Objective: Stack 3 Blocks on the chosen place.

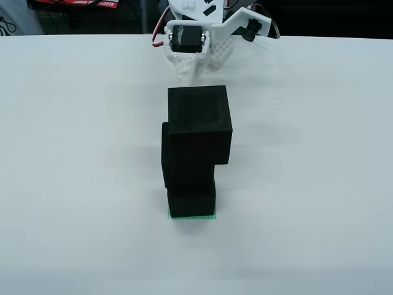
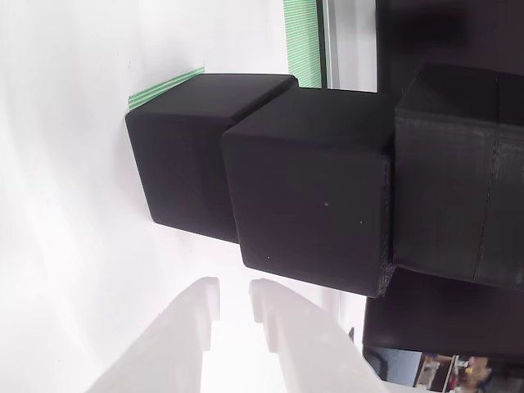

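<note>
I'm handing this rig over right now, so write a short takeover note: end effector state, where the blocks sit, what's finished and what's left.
End effector: open, holding nothing, fingers apart just short of the stack in the view that rides on it; arm pulled back at the table's far edge in the view from above.
Blocks: bottom block sits on the green square; middle block rests on it, shifted left; top block on that, shifted right.
Done: all three stacked.
Left: nothing to place; the stack is uneven, so avoid bumping it.
</note>
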